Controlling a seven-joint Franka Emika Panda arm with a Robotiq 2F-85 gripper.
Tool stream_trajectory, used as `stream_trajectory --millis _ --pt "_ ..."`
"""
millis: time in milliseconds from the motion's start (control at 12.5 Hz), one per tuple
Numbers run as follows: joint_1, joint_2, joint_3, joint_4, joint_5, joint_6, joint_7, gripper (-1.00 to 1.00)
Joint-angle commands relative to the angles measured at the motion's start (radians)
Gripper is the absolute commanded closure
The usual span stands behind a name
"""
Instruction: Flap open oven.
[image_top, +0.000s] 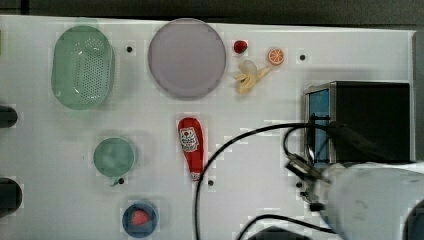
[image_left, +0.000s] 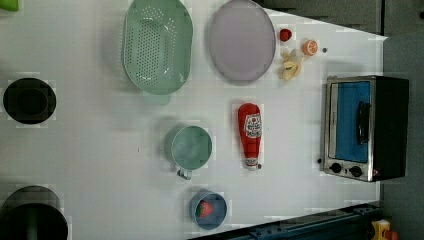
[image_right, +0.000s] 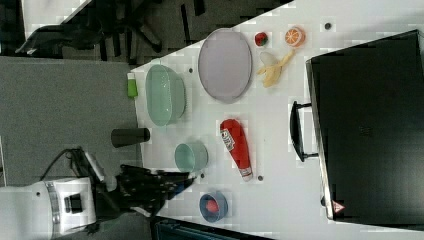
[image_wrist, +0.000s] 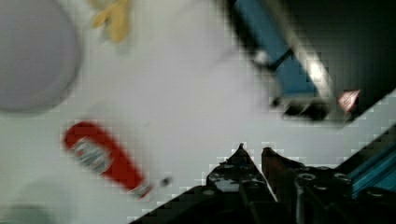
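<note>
The oven (image_left: 390, 125) is a black box with a silver front frame, standing at the left view's right. Its blue-tinted door (image_left: 350, 120) is closed flat against the frame, with the black bar handle (image_left: 363, 122) across it and two black knobs (image_left: 345, 169) beside it. The oven (image_top: 372, 120) also sits at the top view's right, where my white arm (image_top: 365, 200) reaches in just below it. In the wrist view my gripper (image_wrist: 253, 149) hangs over bare table, apart from the oven (image_wrist: 285, 60). Its fingertips are close together with a narrow gap and nothing between them.
A red ketchup bottle (image_top: 192, 145) lies mid-table. A green colander (image_top: 82, 67), a lilac plate (image_top: 186, 57), a peeled banana (image_top: 248, 76), a strawberry (image_top: 240, 46) and an orange half (image_top: 275, 56) line the far side. A green cup (image_top: 114, 157) and a blue bowl (image_top: 139, 219) stand nearer.
</note>
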Motion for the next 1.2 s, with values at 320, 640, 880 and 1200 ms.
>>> stream_trajectory --millis 320,640,880,1200 --pt "-0.018 0.138 -0.121 -0.061 -0.019 0.209 -0.521 0.65" --pt "-0.019 0.276 -0.172 -0.061 -0.019 0.406 -0.675 0.65" --pt "-0.019 0.362 -0.187 -0.067 -0.016 0.467 -0.684 0.65" --pt "-0.019 0.456 -0.192 -0.116 -0.013 0.568 -0.684 0.65"
